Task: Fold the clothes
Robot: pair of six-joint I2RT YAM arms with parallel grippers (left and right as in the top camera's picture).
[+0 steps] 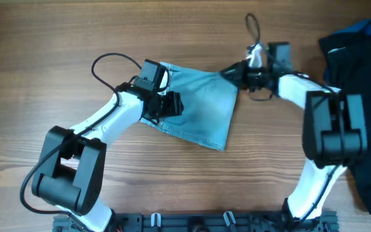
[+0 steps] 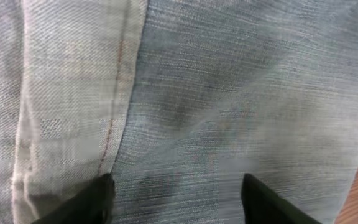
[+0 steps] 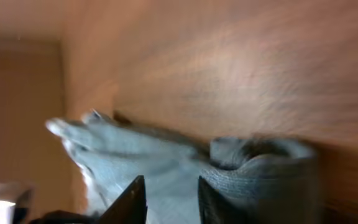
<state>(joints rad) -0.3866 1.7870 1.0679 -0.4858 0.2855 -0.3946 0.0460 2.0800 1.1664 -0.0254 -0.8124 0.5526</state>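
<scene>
Denim clothes (image 2: 229, 93) lie on the table (image 1: 172, 26). The left gripper (image 2: 176, 193), fingers spread, hovers at their 9 o'clock edge, while the right gripper (image 3: 173, 198) has just let go of the 1 o'clock corner.

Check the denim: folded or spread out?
Partly folded. The denim garment lies as one compact panel; a paler layer overlaps it at a seam by the left claw, and the right claw has just let go of a bunched corner.
</scene>
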